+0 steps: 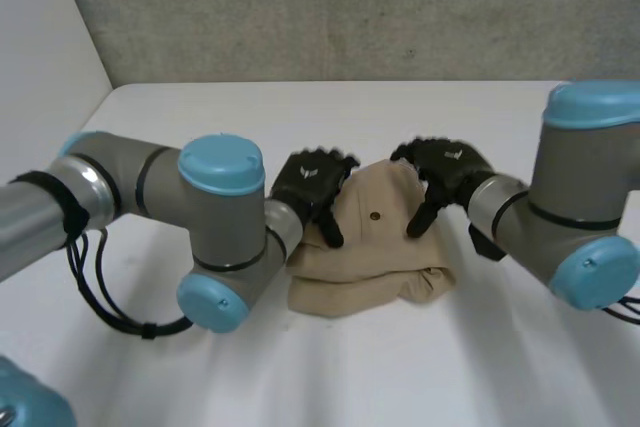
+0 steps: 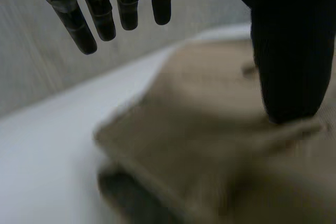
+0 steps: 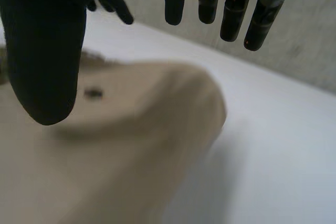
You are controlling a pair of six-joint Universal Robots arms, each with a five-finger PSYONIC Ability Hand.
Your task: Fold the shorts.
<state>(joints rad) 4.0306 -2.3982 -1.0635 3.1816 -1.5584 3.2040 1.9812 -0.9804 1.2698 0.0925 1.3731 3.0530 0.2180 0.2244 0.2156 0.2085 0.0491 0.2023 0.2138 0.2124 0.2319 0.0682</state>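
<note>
The tan shorts (image 1: 365, 262) lie in a folded bundle at the middle of the white table (image 1: 480, 357), a small dark button (image 1: 375, 215) facing up. My left hand (image 1: 310, 182) hovers over the bundle's left edge, fingers straight and spread. In the left wrist view its fingers (image 2: 100, 17) hang clear of the shorts (image 2: 199, 140), while its thumb (image 2: 291, 56) points down onto the cloth. My right hand (image 1: 445, 172) is over the far right corner, open. In the right wrist view its fingers (image 3: 231, 11) and thumb (image 3: 47, 61) hold nothing above the shorts (image 3: 131, 145) and button (image 3: 94, 94).
A grey wall (image 1: 330, 7) runs behind the table's far edge. White tabletop surrounds the shorts on every side. Both arms reach inward from the sides, my left arm's wrist close to the bundle's near left corner.
</note>
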